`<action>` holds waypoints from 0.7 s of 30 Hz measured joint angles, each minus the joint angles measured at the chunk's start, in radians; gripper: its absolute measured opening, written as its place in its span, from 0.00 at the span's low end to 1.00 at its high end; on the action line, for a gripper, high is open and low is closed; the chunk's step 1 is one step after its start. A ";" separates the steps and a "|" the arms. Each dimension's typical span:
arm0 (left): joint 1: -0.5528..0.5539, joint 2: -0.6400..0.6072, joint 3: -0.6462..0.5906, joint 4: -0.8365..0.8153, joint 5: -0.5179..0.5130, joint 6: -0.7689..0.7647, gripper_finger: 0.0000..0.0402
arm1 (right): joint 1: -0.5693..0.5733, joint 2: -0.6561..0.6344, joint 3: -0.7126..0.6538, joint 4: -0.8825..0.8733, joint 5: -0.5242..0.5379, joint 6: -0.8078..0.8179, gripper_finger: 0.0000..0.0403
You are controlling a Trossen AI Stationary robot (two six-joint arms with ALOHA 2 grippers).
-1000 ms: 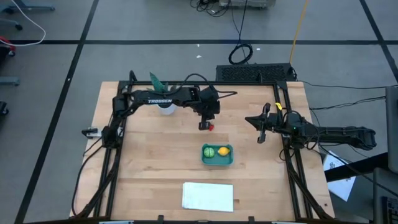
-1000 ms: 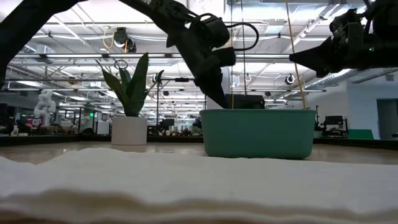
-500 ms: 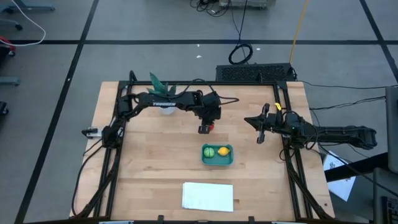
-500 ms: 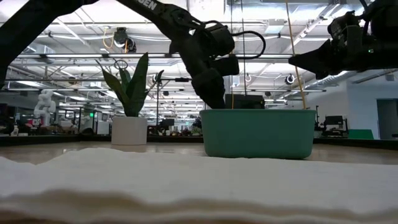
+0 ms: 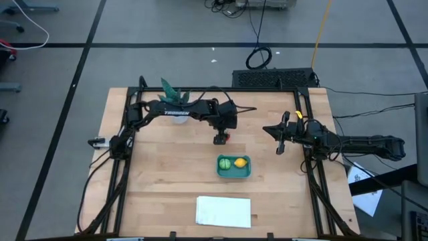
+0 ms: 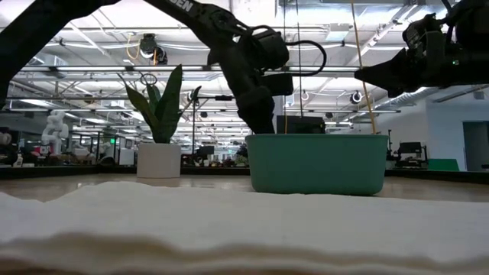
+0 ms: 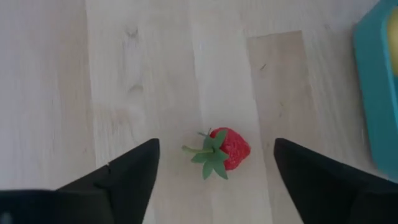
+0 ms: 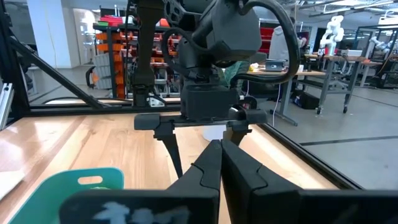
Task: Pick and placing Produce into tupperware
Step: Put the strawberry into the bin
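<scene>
Your left gripper (image 5: pixel 221 139) has come down a touch toward the table since half a second ago, and it now hangs straight over the small red toy strawberry (image 7: pixel 226 149) with the green leafy cap. In the left wrist view its two dark fingers (image 7: pixel 127 174) are spread wide, one on each side of the berry, holding nothing and not touching it. The berry lies on its side on the pale wooden table (image 5: pixel 160 174), cap pointing left in the wrist view, glossy red and whole. It has not moved.

Just nearer you and a little to the right sits the shallow teal-blue plastic container with rounded corners (image 5: pixel 234 167). The round green toy fruit (image 5: pixel 225 163) and the yellow lemon-like piece (image 5: pixel 241 163) lie inside it, side by side, as they did before.

Over on the right, your right gripper (image 5: pixel 279 142) waits above the table's right edge, unchanged, its fingers (image 8: pixel 214 165) pressed together on nothing.
</scene>
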 joint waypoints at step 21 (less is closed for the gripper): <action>-0.017 0.002 -0.039 0.031 -0.002 -0.012 0.85 | 0.000 0.000 0.000 0.000 0.000 0.000 0.00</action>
